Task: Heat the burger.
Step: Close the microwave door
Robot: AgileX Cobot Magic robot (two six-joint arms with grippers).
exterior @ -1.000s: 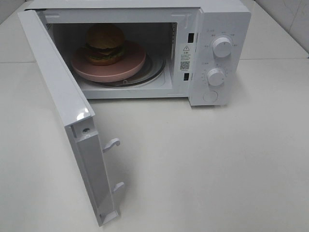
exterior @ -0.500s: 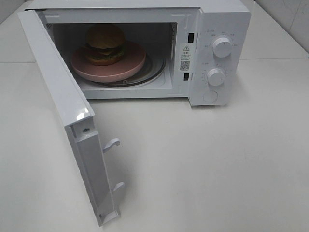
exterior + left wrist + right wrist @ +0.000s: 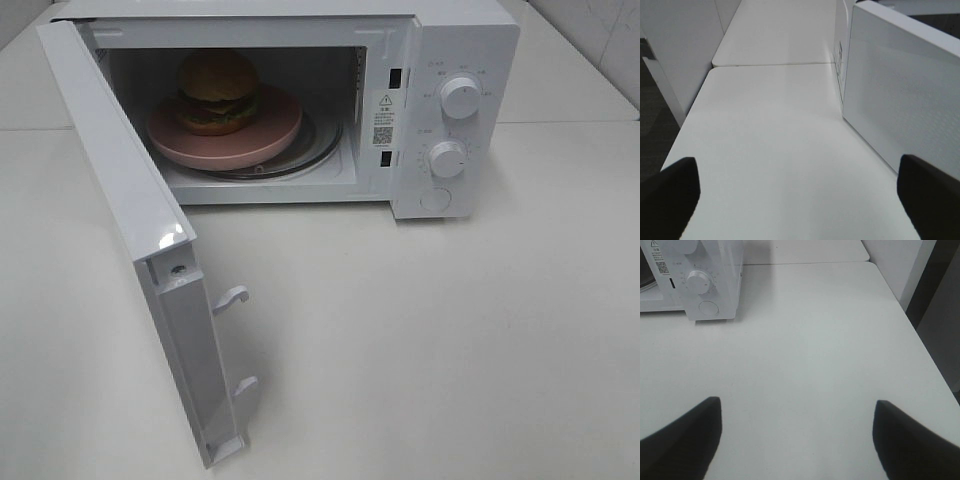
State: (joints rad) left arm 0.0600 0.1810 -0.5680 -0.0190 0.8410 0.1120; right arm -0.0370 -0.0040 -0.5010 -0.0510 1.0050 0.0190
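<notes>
Standing wide, the microwave door [image 3: 120, 190] exposes the plated burger [image 3: 217, 92] (left fingers [image 3: 667, 200] and right fingers [image 3: 680, 440] spread, empty).

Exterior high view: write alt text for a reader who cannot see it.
A burger sits on a pink plate inside a white microwave whose door is swung wide open toward the camera. The microwave stands on a white table; no robot arm is in this view.

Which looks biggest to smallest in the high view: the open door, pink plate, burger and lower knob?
1. open door, though it is nearest the camera, which enlarges it
2. pink plate
3. burger
4. lower knob
</notes>
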